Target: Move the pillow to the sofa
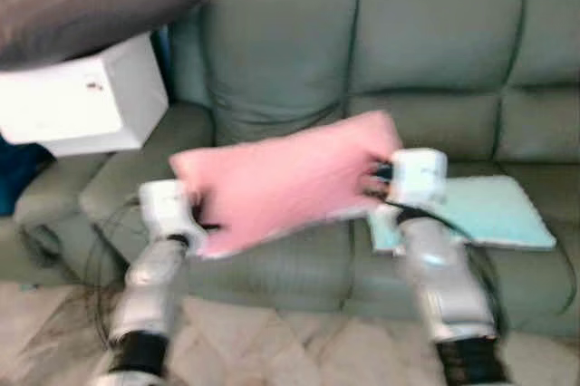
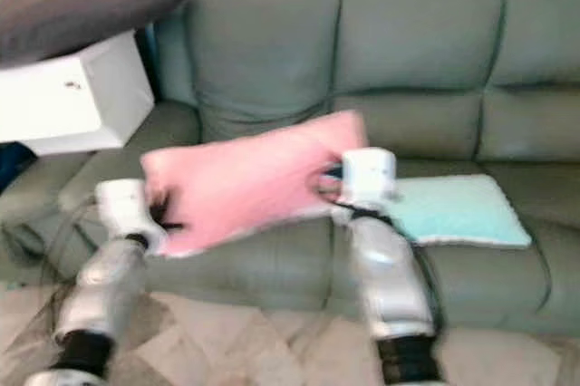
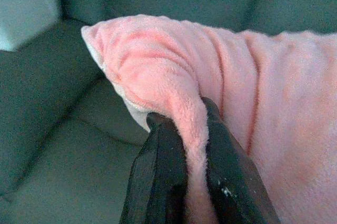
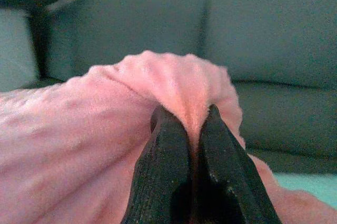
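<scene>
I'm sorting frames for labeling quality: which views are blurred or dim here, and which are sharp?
Left and right eye views: soft all over, smearing the pink pillow and sofa. Left wrist view: sharp up close, the left gripper pinching plush, sofa behind dim. Right wrist view: right gripper and pillow crisp, the background softer, the fingers in shade.

I see a home living room: green sofa (image 1: 435,69) across the frame, grey cushion (image 1: 91,10) upper left.
</scene>
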`<state>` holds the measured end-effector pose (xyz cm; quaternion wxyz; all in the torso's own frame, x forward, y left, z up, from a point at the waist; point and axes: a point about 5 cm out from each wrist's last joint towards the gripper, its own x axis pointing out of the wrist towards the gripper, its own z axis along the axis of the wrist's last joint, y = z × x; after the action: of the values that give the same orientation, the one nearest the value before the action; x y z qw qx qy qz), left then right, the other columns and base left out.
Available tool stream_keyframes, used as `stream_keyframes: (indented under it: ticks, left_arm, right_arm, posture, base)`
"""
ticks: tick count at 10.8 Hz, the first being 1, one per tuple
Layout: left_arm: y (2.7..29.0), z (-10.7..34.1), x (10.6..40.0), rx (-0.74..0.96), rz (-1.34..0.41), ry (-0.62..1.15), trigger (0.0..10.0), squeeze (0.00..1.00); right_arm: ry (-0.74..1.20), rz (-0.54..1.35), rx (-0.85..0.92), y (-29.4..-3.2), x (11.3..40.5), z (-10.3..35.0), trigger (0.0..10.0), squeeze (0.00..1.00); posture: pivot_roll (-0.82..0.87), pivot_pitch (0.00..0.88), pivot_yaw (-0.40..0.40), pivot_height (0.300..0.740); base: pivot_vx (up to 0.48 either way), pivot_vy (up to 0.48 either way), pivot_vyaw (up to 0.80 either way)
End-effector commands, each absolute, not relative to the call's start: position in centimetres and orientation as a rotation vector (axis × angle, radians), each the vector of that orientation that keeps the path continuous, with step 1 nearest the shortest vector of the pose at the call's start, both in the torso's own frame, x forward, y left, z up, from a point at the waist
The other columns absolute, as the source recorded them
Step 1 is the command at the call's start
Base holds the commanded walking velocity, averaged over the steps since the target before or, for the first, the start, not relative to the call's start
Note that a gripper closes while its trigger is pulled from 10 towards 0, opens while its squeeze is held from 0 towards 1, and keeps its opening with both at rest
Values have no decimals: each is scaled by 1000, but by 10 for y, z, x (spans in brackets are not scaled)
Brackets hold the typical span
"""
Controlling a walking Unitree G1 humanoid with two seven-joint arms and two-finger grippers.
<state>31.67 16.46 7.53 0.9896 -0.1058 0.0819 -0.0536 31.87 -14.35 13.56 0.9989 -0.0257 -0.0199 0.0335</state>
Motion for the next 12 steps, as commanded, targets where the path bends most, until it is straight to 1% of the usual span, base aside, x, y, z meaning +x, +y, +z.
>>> stream_keyframes:
  ticks: [1,3,5,6,8,9,10,12]
  left_arm:
    - [174,81,319,-195,-83,151,10000,0]
    - [175,82,319,-183,-83,144,10000,0]
    - [172,84,320,-145,-92,146,10000,0]
    - [172,91,323,-117,-101,111,10000,0]
    - [176,101,330,-151,-90,69,10000,0]
    - [179,106,331,-117,-76,44,10000,0]
    - [182,105,333,-106,-51,63,10000,0]
    - [179,102,330,-151,-103,65,10000,0]
  right_arm:
    - [-85,83,-45,-136,320,147,10000,0]
    - [-84,89,-52,-134,320,146,10000,0]
    - [-84,79,-57,-135,320,146,10000,0]
    - [-75,72,-54,-136,321,146,10000,0]
    - [-71,70,-53,-136,321,145,10000,0]
    - [-72,70,-57,-136,321,146,10000,0]
    - [-74,69,-57,-137,322,146,10000,0]
    - [-82,74,-64,-137,321,147,10000,0]
  posture:
    - [-148,0,72,740]
    - [-146,0,72,740]
    - [-144,0,72,740]
    - [-144,0,73,740]
    - [-145,0,71,740]
    - [-146,0,71,740]
    - [-147,0,70,740]
    - [-149,0,68,740]
  base:
    - [0,480,0]
    - [0,435,0]
    - [0,0,0]
    - [0,0,-788]
    - [0,0,-788]
    - [0,0,-788]
    - [0,0,-788]
    - [0,0,0]
